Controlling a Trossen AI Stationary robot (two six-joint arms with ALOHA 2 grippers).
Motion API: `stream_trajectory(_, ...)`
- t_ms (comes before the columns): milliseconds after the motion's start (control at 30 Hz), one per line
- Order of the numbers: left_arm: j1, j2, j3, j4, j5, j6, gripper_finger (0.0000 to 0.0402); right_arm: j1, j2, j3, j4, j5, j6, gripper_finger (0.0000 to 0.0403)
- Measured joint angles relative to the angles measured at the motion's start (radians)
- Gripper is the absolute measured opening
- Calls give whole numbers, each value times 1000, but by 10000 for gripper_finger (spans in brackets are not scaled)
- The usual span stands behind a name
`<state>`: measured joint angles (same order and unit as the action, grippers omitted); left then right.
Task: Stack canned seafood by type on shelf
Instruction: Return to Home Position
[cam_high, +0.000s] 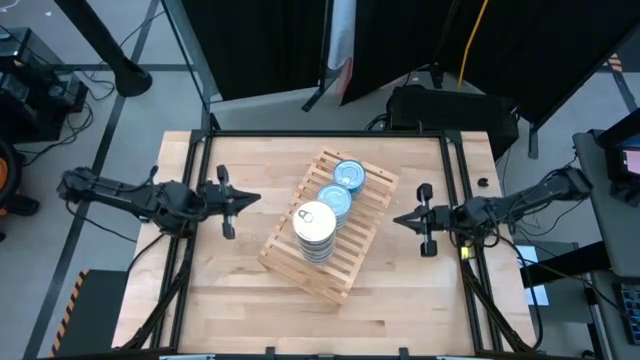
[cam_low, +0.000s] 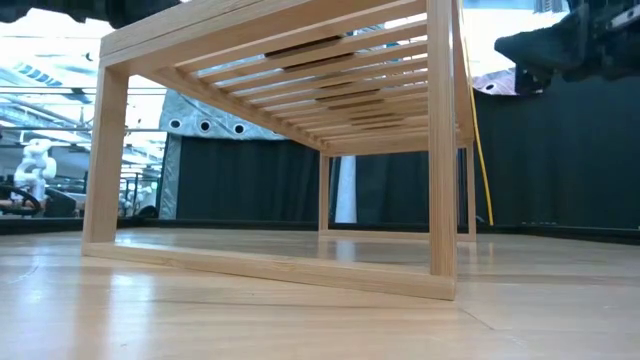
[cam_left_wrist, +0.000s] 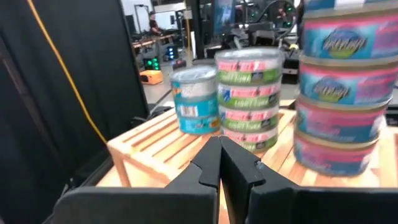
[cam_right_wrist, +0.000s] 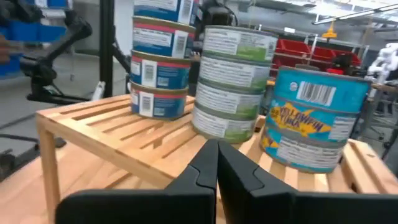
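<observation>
Three stacks of canned seafood stood in a line on the light-wood slatted shelf, and that shelf sat slantwise in the middle of the pale wooden tabletop. Nearest my left arm rose the tall stack of blue-and-pink labelled tins, with a silver pull-tab lid on top when seen from above. In the middle came the stack of green-and-pink labelled tins, four high as far as I could count, with a blue lid. At the end closest to my right arm stood the teal-blue tin with yellow lettering, also blue on top. All stood upright, just beside one another; whether neighbours touched, I could not tell. My left pincer hung over the left part of the table, apart from the shelf, tips pointing at it, its two dark fingers pressed together and empty. My right pincer mirrored that on the opposite side, near the shelf's right edge but not touching it, fingers likewise closed and holding no tin. From table height the shelf showed as an open frame, legs planted on the wood, slats overhead, the tins hidden from that angle. A dark piece of an arm showed high up there, but which arm it was I could not say.
</observation>
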<state>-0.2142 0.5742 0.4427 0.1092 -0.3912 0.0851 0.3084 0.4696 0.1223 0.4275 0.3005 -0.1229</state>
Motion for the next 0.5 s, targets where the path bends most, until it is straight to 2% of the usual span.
stream_trajectory(233,63,-39,-101,42,49,-1,8,-50,-1,-106,116,-45,65,0)
stream_trajectory(500,120,-82,-164,42,80,-2,8,-86,-1,-108,95,-75,66,0)
